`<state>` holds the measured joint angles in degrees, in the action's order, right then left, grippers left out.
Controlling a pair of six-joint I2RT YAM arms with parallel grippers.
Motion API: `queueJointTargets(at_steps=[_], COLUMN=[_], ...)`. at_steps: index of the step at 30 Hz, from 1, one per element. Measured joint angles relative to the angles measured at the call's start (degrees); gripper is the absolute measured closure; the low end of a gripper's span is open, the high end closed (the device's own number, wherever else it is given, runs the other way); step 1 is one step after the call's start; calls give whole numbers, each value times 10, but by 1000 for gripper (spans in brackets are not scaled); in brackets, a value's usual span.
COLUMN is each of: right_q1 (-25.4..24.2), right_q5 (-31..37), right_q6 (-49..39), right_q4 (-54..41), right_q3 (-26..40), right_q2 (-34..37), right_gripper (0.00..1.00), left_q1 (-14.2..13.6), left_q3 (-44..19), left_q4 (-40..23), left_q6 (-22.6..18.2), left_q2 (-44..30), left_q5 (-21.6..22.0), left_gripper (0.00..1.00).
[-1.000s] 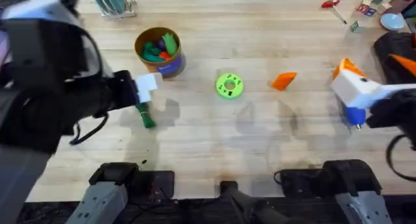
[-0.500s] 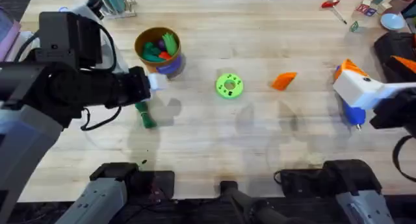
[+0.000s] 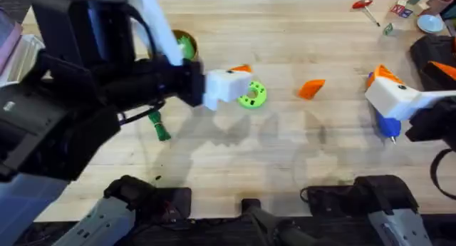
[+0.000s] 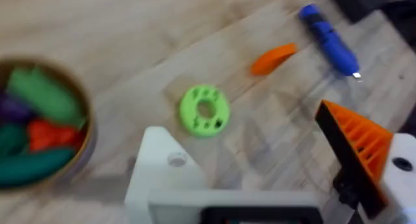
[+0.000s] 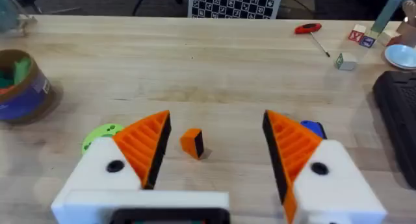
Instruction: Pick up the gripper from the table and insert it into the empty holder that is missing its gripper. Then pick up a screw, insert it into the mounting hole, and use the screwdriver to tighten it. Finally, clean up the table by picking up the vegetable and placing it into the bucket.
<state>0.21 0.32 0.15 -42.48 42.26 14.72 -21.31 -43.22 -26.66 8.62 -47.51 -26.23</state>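
The left gripper (image 3: 235,78) has swung from the bucket (image 4: 39,126) over the green disc (image 3: 251,94) — open; right gripper (image 5: 214,146) open too.

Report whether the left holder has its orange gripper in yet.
Not in. In the left wrist view the holder is bare white, while the loose gripper lies on the table beyond the green disc.

One loose gripper (image 3: 311,88), two screwdrivers (image 3: 388,125), one bucket (image 5: 23,86), one green disc (image 3: 251,94)

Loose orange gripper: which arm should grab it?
Probably right. The right gripper is open with the gripper between its fingers. The left gripper lacks one orange tip; its holder is bare.
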Motion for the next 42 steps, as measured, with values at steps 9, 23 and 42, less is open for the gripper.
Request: queueJointTargets(at_steps=[9,23,42], right_q1=[0,0,0], right_q5=[0,0,0], right_q6=[0,0,0], right_q4=[0,0,0], right_q3=[0,0,0], right_q2=[0,0,0], right_gripper=[135,135,135], left_q1=[-59,-83,-157], left_q3=[0,1,399], left_q4=[30,153,404], left_q6=[30,-41,-59], left_q2=[0,0,339], left_q5=[-12,8,53], left_gripper=[14,15,15])
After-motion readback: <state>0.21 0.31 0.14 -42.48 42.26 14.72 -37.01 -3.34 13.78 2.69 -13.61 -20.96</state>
